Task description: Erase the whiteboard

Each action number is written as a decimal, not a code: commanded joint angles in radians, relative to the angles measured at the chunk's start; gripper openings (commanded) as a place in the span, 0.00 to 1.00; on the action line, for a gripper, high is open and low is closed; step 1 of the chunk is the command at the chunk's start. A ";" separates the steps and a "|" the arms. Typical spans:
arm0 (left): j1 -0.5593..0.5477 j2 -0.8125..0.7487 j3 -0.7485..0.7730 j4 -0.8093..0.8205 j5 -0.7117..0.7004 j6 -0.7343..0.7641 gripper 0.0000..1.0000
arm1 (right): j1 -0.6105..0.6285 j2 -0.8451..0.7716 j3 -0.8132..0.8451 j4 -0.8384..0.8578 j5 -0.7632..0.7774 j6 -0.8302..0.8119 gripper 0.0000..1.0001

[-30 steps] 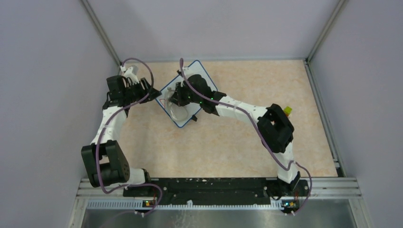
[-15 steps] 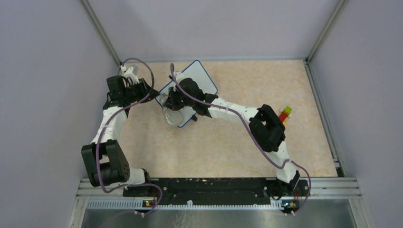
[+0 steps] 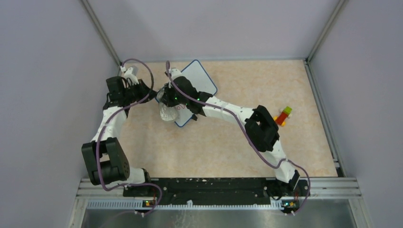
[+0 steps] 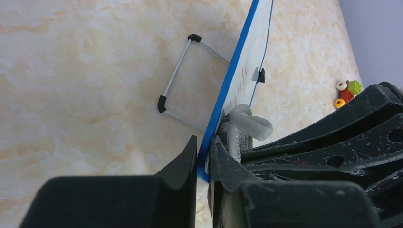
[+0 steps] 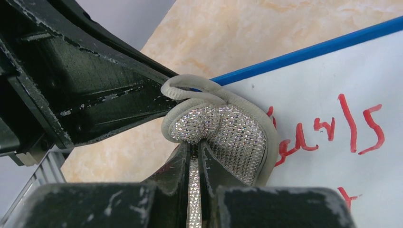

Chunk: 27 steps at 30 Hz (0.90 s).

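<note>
Leftward, right tool (image 5: pixel 194 148) reaches, pinching eraser (image 5: pixel 230 128); left tool (image 4: pixel 203 148) clamps whiteboard (image 5: pixel 342 66).

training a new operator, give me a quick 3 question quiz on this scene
1. True or false: the red writing on the board is all wiped off.
2. The right pincer holds: A) pad B) block C) marker
3. Which pincer clamps the board's blue rim?
Key: 1 false; 2 A; 3 the left pincer.
</note>
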 commanded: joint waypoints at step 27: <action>-0.028 -0.045 -0.050 0.054 0.005 0.066 0.00 | -0.054 -0.143 -0.501 0.084 0.092 0.064 0.00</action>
